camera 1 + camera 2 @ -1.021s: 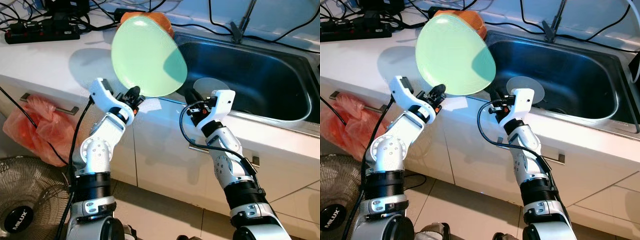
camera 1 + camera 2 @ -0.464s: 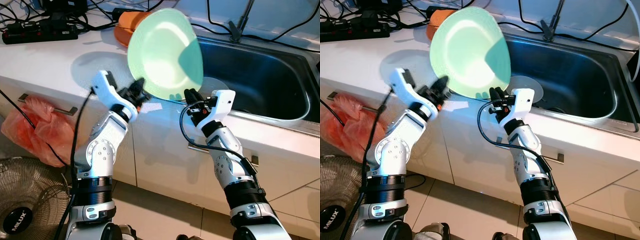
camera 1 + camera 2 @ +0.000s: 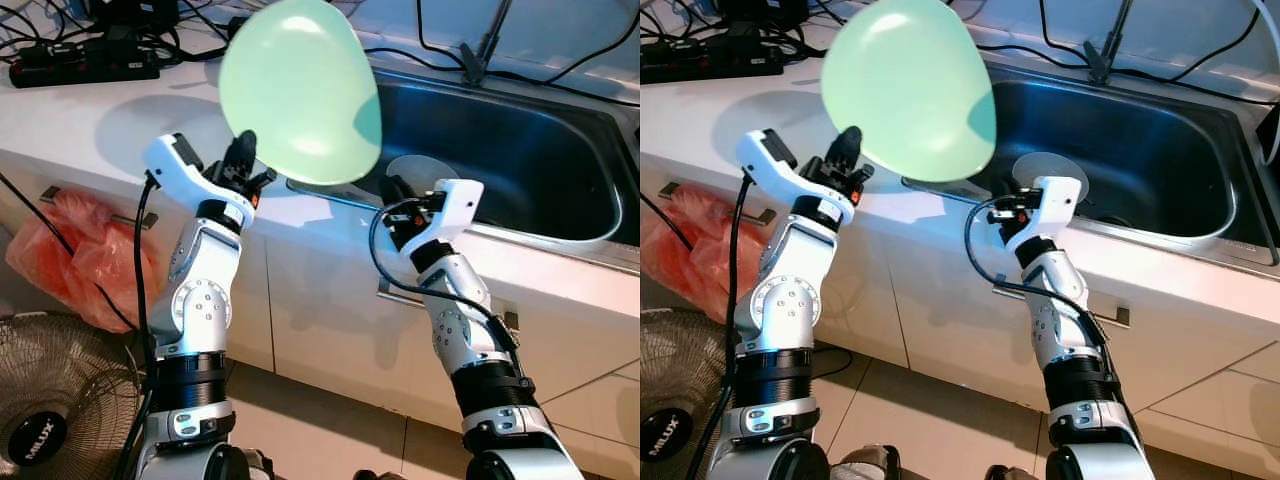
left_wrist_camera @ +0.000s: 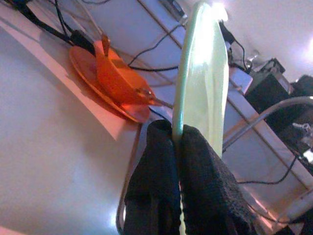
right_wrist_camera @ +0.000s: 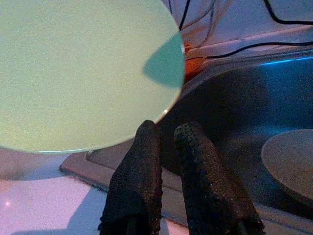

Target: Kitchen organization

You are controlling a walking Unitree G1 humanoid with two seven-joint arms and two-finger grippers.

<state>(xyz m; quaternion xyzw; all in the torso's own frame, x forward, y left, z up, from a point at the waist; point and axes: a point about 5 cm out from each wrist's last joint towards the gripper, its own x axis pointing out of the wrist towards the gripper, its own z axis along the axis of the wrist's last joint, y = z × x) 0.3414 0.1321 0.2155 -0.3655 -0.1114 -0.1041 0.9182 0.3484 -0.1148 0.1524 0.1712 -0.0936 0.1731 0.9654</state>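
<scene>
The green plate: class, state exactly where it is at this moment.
The green plate is held up on edge by the left gripper, above the white counter at the sink's left rim, with the right gripper just below it.

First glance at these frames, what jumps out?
The big pale green plate, held up on edge above the counter edge by the left hand, whose fingers are shut on its rim. Next, the dark steel sink to the right, with the right hand at its near edge, fingers close together and holding nothing. An orange dish lies on the counter behind the plate.
</scene>
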